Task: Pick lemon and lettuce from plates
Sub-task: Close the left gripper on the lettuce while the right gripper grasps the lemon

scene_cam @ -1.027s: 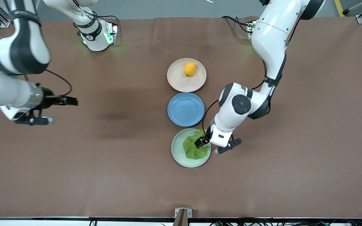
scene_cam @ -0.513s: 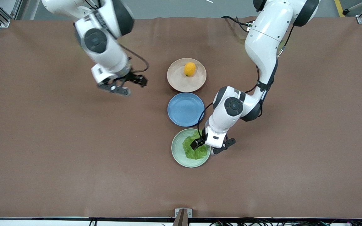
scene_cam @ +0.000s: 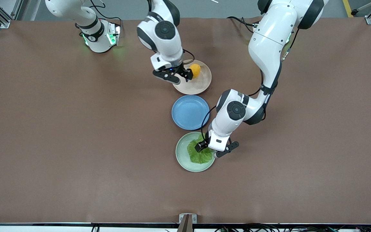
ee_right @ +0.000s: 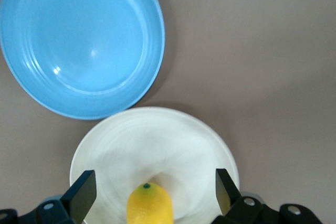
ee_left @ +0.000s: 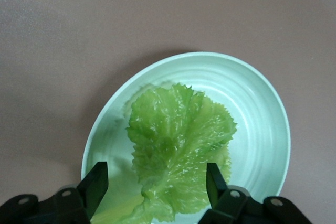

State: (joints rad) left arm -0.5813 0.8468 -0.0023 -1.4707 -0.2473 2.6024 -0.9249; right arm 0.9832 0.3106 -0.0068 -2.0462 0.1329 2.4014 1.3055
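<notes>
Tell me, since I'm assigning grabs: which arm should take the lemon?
Right. Its open pincer is already approaching the lemon on the beige plate; the left pincer is open over the lettuce.

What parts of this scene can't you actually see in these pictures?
- Lemon: front view, partly covered by the right gripper; right wrist view, cut off by the frame edge.
- Lettuce stem end: front view, under the left gripper; left wrist view, cut off.
- Green plate: rim toward the left arm hidden by that gripper.
</notes>
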